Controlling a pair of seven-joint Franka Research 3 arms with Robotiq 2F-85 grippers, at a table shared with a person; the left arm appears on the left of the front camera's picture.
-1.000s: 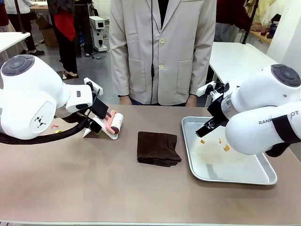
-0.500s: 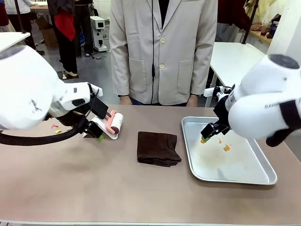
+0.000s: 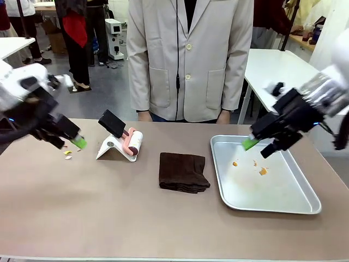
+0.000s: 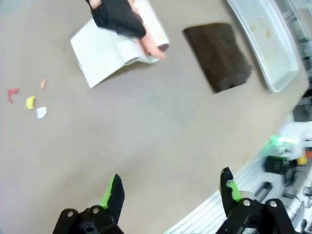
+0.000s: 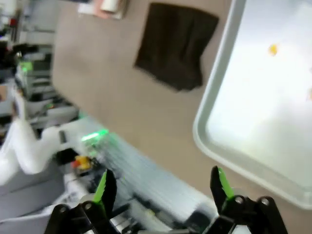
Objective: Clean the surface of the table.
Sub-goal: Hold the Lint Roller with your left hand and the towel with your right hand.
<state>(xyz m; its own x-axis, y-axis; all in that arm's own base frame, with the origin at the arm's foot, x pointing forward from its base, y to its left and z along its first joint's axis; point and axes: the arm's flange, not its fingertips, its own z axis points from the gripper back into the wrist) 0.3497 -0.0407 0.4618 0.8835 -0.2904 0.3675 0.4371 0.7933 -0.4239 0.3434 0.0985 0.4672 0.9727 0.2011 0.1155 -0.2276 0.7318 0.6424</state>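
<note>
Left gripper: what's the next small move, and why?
Probably keep raising the left gripper, open and empty, leaving the small scraps lying on the table near the lint roller. They are loose bits on the tabletop; similar bits already sit in the tray.

Front view: left gripper (image 3: pixel 70 143) and right gripper (image 3: pixel 258 147) both blurred, finger outlines soft. Scraps (image 3: pixel 67 154) on the bench (image 3: pixel 109 207) too small to identify — same for the orange bits (image 3: pixel 263 171) in the tray (image 3: pixel 272 204). Right wrist view blurred throughout; tray cut by its right edge. Person (image 3: pixel 185 60) cropped at top.
</note>
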